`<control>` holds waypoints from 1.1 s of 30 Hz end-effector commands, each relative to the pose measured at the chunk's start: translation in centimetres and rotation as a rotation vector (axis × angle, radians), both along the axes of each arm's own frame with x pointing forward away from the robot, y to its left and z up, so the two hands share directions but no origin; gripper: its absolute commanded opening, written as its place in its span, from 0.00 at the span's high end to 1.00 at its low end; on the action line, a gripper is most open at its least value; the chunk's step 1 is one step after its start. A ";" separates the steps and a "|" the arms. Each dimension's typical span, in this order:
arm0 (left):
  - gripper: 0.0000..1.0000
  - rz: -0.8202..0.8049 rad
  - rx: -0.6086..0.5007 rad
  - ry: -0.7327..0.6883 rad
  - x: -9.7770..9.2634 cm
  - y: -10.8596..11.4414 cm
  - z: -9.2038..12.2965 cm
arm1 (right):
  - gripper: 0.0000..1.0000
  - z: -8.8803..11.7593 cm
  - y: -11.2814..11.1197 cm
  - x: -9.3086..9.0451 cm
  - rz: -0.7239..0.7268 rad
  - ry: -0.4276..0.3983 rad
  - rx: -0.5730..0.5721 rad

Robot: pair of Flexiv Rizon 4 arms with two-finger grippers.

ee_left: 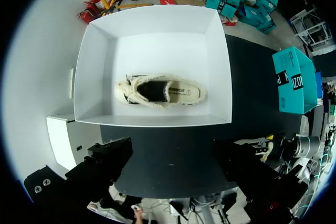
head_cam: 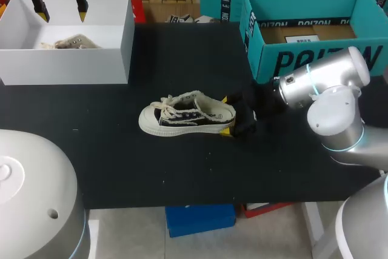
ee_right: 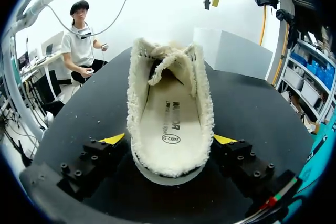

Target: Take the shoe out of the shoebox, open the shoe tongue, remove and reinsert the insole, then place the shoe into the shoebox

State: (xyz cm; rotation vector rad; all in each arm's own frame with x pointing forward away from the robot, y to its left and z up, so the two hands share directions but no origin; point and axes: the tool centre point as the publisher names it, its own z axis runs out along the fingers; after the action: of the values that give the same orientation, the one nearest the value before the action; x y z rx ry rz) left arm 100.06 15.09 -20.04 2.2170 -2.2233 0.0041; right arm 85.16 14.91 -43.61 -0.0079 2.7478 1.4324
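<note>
- Lying on its sole in the middle of the black surface (head_cam: 121, 162), the shoe (head_cam: 188, 116) points its toe left and its heel right.
- It looks light and soft. It is a low canvas sneaker with a dark upper, a cream rubber sole and a frayed, fuzzy cream collar that would give under pressure.
- The right gripper (head_cam: 227, 114) sits at the heel. Its fingers stand far apart, and each yellow tip seems to meet the collar from one side, straddling the heel without gripping it.
- The heel counter and rubber sole rim look like the firmest places to hold. The canvas sides would probably fold.
- The insole (ee_right: 168, 119) is a flat, smooth cream pad that is likely thin and floppy. The loose laces (head_cam: 176, 104) over the tongue could snag.
- The left gripper (head_cam: 60, 5) hangs over the white shoebox (head_cam: 66, 71) at far left, its fingers spread and holding nothing.
- That stiff, smooth-walled box holds a second shoe (ee_left: 160, 93). A teal box (head_cam: 303, 53) sits at far right.
</note>
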 end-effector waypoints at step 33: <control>0.00 -0.010 0.060 0.009 -2.1 -5.3 0.9 | 1.00 -1.9 1.6 0.2 -0.012 0.019 0.000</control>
State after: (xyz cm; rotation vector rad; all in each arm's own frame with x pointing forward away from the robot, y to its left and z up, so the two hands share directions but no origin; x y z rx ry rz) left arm 98.76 12.02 -19.80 2.1946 -2.2379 -0.0210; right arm 85.27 16.04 -44.83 0.0195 2.7560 1.4395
